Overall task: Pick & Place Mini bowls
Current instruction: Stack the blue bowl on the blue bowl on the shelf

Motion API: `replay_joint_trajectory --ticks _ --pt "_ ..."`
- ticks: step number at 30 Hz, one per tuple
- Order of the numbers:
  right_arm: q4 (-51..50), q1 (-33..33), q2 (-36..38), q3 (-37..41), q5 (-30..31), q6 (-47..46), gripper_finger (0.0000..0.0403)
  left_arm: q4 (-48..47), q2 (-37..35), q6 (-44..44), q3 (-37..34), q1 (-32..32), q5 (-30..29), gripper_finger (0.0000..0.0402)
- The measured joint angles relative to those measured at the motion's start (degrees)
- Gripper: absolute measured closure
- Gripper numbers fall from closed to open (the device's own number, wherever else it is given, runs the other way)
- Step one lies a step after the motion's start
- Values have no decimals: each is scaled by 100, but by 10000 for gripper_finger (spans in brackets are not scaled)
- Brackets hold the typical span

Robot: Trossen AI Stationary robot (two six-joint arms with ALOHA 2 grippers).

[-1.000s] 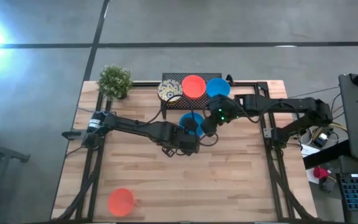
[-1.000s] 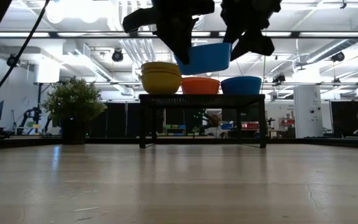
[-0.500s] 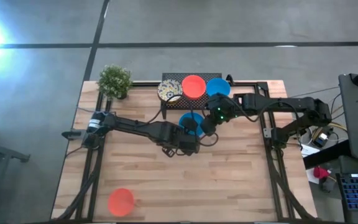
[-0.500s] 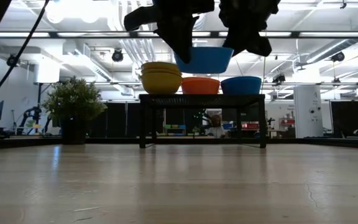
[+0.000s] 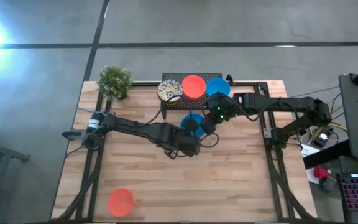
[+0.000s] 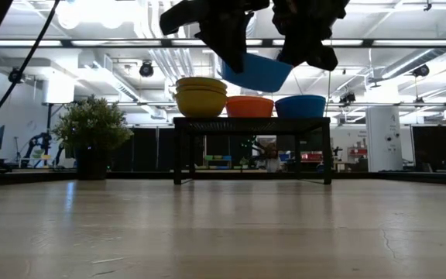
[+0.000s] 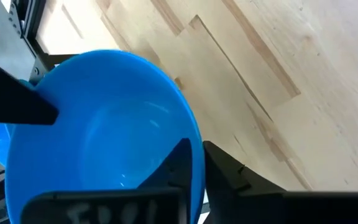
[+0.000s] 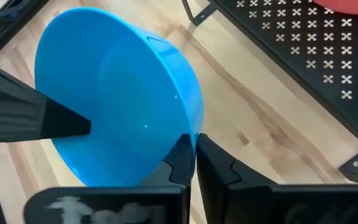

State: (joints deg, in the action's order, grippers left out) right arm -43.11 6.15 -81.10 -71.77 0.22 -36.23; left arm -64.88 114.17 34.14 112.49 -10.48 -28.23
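Note:
A bright blue mini bowl (image 5: 191,122) hangs in the air just in front of the black mesh rack (image 5: 174,77), held by both grippers. My left gripper (image 5: 188,132) is shut on it at its near side. My right gripper (image 5: 204,122) is shut on it at its right side. In the low view the bowl (image 6: 255,71) sits above rack height and is tilted. On the rack stand cream patterned bowls (image 5: 169,90), an orange-red bowl (image 5: 193,85) and a blue bowl (image 5: 217,86). Another orange-red bowl (image 5: 120,201) rests on the table at the near left. My left gripper pinches the blue bowl's rim (image 7: 197,144), one finger (image 7: 180,163) inside the bowl and one (image 7: 224,169) outside. The bowl is lifted clear of the table and tilted. My right gripper pinches the rim (image 8: 196,132) at another place, one finger (image 8: 180,163) inside and one (image 8: 216,165) outside, coming from the table's right side. The bowl is clear of table and rack.
A small green potted plant (image 5: 114,81) stands at the far left corner. The rack's mesh top (image 8: 303,56) is close beside the held bowl. Bare wooden table (image 5: 229,180) lies toward the near edge.
The blue bowl has stayed in the air in front of the rack between both grippers and has tipped from about level to tilted. My left gripper has stayed shut on its rim, and my right gripper has closed on it.

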Motion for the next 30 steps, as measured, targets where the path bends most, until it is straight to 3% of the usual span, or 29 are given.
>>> replay_joint_trajectory --ticks 12,30 --pt "-7 32 4 0 -91 -4 395 21 0 -151 -2 9 -58 313" --pt "-504 173 13 15 -103 67 395 69 0 -315 11 2 -13 307"
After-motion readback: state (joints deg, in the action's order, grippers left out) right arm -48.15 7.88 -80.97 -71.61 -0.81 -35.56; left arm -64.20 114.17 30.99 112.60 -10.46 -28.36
